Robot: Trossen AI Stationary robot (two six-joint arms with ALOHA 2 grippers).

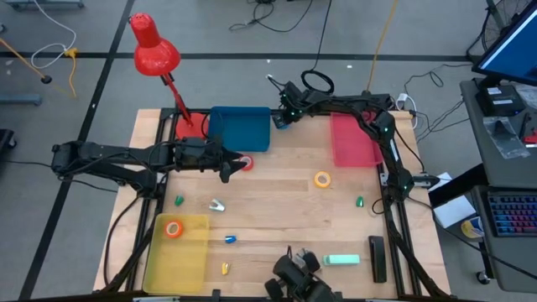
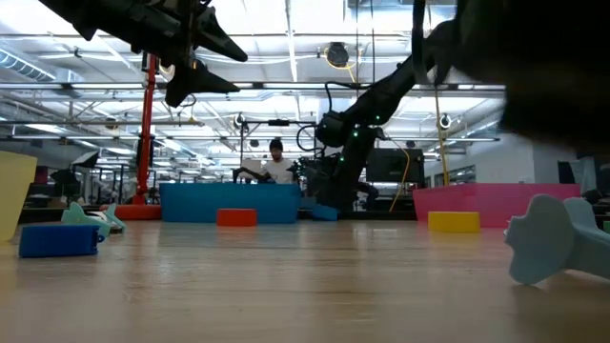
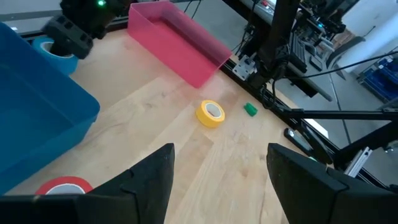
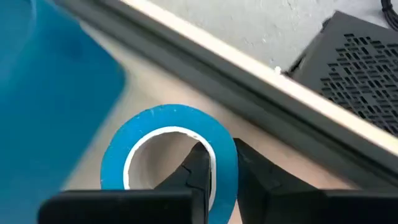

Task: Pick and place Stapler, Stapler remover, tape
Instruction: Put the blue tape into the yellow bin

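Observation:
A blue tape roll (image 4: 168, 134) lies on the table at the far edge, beside the blue bin (image 1: 239, 127), and my right gripper (image 4: 224, 155) is shut on it. My left gripper (image 3: 221, 155) hangs open above the table, with the red tape roll (image 3: 62, 185) just below it. The yellow tape roll (image 1: 323, 178) lies flat mid-table. The orange roll (image 1: 174, 228) lies in the yellow tray (image 1: 180, 268). A black stapler (image 1: 377, 256) lies at the near right. A small pale clawed piece (image 1: 217, 204), which looks like the stapler remover, lies left of centre. My right gripper pinches the near wall of the blue roll (image 4: 225, 171), one finger (image 4: 199, 168) inside the ring's hole and the other (image 4: 252, 177) outside it. The fingers come slanting down from above. The roll lies flat on the table.
A pink tray (image 1: 352, 138) stands at the far right and a red lamp (image 1: 155, 50) at the far left. A mint block (image 1: 341, 260) and small green (image 1: 360, 201), blue (image 1: 231, 239) and yellow (image 1: 224, 268) bits lie scattered on the table.

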